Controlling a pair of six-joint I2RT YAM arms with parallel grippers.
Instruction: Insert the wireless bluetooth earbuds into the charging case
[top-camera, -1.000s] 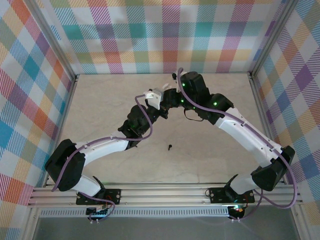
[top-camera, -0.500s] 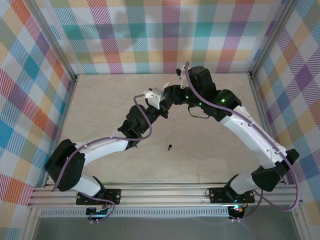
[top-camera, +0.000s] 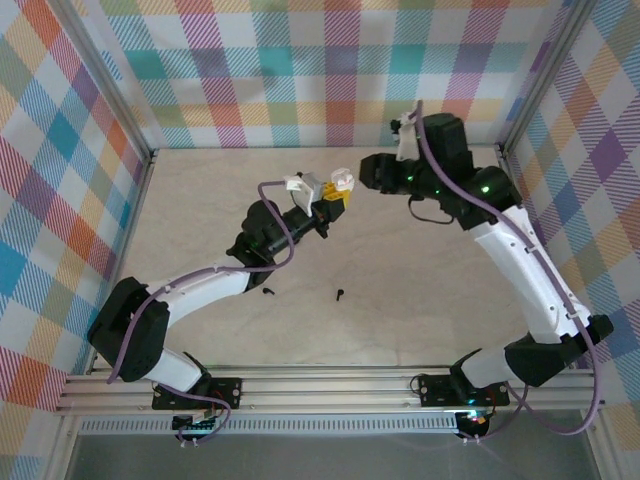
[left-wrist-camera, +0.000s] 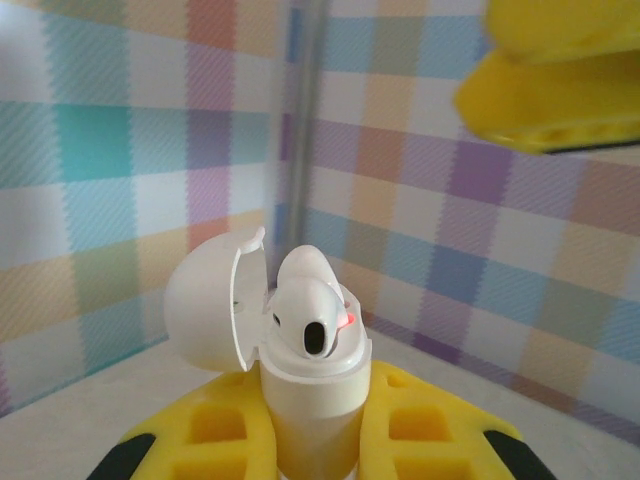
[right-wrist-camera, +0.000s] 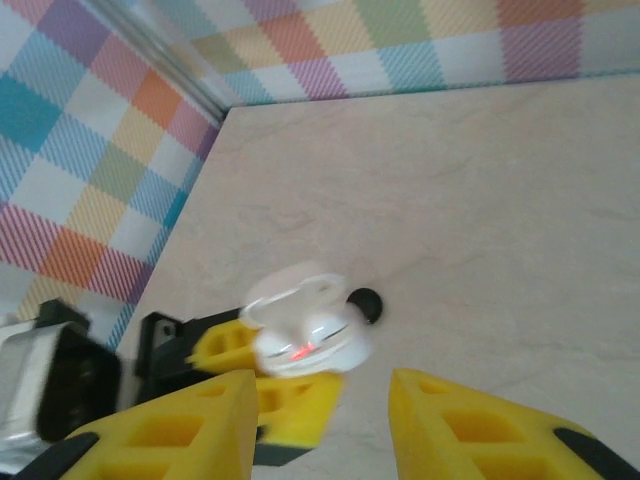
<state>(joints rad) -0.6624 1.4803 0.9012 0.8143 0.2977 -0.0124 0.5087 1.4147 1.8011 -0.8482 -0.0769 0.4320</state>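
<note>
The left arm (top-camera: 200, 290) and right arm (top-camera: 530, 270) are white shells on black joints, each trailing a purple cable (top-camera: 121, 352). The right claw (right-wrist-camera: 322, 385) has yellow fingers (right-wrist-camera: 470, 430).

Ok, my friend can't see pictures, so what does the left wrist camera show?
A small white charging case stands upright, gripped by the left pincer, whose yellow fingers show at the bottom. Its round lid is flipped open to the left, and a white earbud sits inside beside a tiny red light. Pastel checked walls are behind.
</note>
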